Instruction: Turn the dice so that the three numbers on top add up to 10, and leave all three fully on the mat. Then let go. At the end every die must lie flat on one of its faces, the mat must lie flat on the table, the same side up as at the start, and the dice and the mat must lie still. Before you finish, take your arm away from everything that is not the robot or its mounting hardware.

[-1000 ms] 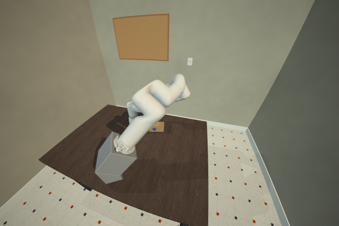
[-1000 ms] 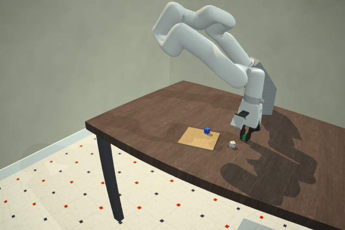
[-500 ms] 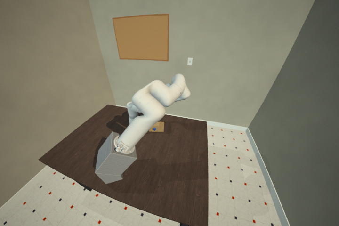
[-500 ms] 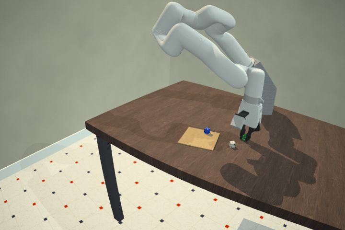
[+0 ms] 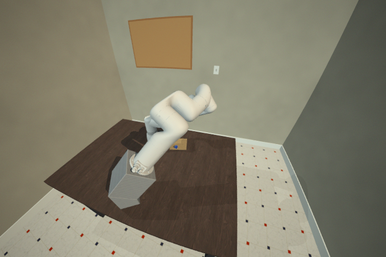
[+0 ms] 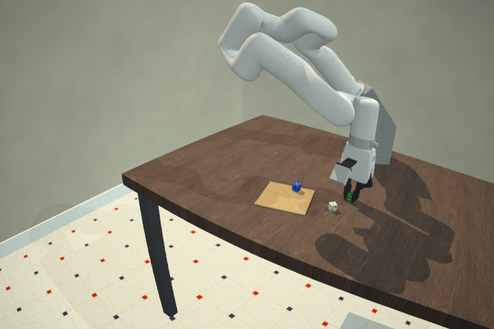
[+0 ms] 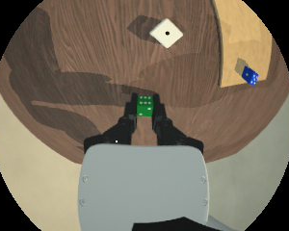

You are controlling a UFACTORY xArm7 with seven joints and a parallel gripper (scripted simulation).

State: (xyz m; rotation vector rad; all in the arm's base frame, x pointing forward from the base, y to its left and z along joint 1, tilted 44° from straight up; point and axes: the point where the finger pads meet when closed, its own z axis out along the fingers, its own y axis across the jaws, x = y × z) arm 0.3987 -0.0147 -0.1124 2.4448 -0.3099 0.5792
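Note:
The green die (image 6: 349, 196) (image 7: 144, 106) is between the fingertips of my gripper (image 6: 350, 197) (image 7: 144, 101), which is shut on it low at the table. Its face towards the wrist camera shows six pips; the face towards the palm shows two. The white die (image 6: 332, 206) (image 7: 167, 25) rests on the table between the green die and the mat, one pip up. The blue die (image 5: 175, 146) (image 6: 296, 186) (image 7: 249, 75) rests on the tan mat (image 5: 183, 144) (image 6: 280, 198) (image 7: 236, 43) near an edge; its top number is hard to read. The arm hides the gripper in the top view.
The dark wooden table (image 5: 199, 181) (image 6: 216, 155) carries the dice and mat. The arm's grey base block (image 5: 132, 184) (image 6: 385, 127) stands on it behind the gripper. The white die stands close to the gripper on the mat side.

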